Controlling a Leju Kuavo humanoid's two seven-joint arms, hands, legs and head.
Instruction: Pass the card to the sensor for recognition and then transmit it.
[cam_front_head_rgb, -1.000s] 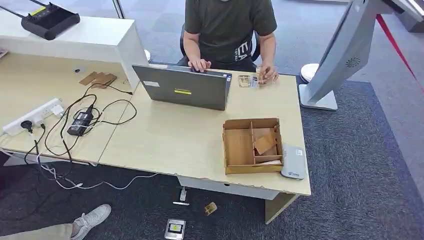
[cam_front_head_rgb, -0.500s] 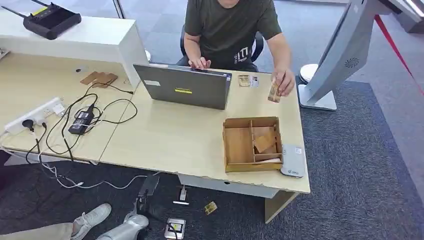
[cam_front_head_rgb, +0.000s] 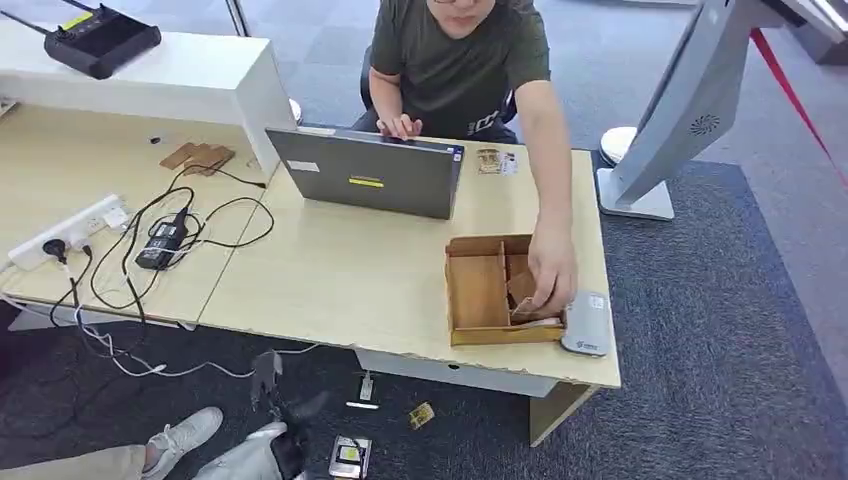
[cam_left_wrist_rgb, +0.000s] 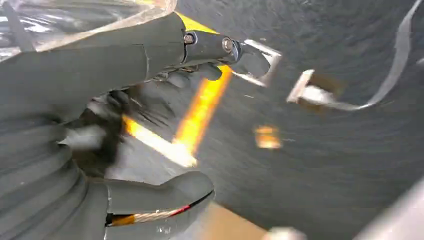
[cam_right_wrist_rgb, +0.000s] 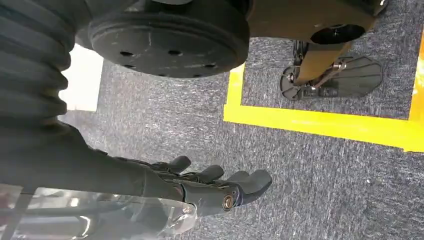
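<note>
Left hand (cam_front_head_rgb: 275, 385) low at the near edge of the tabletop (cam_front_head_rgb: 340, 275), over the carpet; in the left wrist view fingers (cam_left_wrist_rgb: 220, 47) spread apart from the thumb, holding nothing. Right hand (cam_right_wrist_rgb: 200, 185) hanging over grey carpet beside a yellow tape line (cam_right_wrist_rgb: 320, 125), fingers loosely extended and side by side, nothing between them.

On the tabletop: wooden box (cam_front_head_rgb: 480, 295) with compartments near the right front corner, cards (cam_front_head_rgb: 522, 287) lying tilted in its right-hand compartments. Grey sensor (cam_front_head_rgb: 587, 322) just beside the box's right wall, at the tabletop edge. Person's hand (cam_front_head_rgb: 552, 270) reaching into the right side of the box, over the cards; cannot tell whether a card is pinched. Person's other hand at the open laptop (cam_front_head_rgb: 365, 180). Two more small cards (cam_front_head_rgb: 496, 162) lying behind the laptop's right corner. Power strip (cam_front_head_rgb: 65, 232) and tangled black cables at far left.
</note>
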